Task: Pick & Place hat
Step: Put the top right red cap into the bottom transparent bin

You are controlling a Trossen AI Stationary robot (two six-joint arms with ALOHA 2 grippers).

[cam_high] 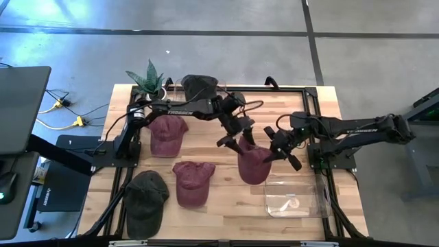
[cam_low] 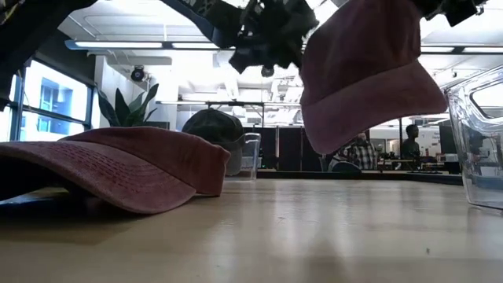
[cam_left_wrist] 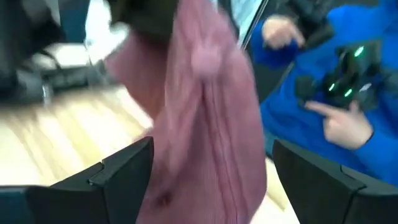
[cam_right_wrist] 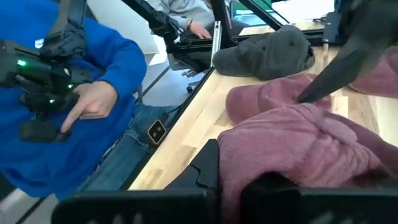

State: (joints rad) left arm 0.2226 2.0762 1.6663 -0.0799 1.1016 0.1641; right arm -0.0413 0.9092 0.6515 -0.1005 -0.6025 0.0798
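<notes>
A maroon hat [cam_high: 252, 165] hangs lifted above the table's middle, clear of the wood in the low view [cam_low: 365, 71]. My right gripper [cam_high: 280, 149] is shut on it from the right. My left gripper [cam_high: 235, 137] is open at the hat's far-left side. Its two fingers [cam_left_wrist: 118, 171] stand on either side of the hanging cloth [cam_left_wrist: 205, 124]; whether they touch it, I cannot tell. Two more maroon hats [cam_high: 167, 134] [cam_high: 192, 182] and a dark green hat [cam_high: 146, 197] lie flat on the table. My right gripper holds the maroon hat by its right-hand edge [cam_high: 267, 155], pinched between the two fingers, with bunched cloth [cam_right_wrist: 298, 146] showing right beside them. The fingers come in from the table's right, slanting down. The hat is lifted clear and hangs below the gripper, slack.
A clear plastic container [cam_high: 291, 197] stands near the table's right near corner. A dark hat [cam_high: 199, 86] sits on a clear container at the far edge, beside a potted plant [cam_high: 147, 79]. A person in a blue sleeve [cam_right_wrist: 93, 81] holds a controller beside the table.
</notes>
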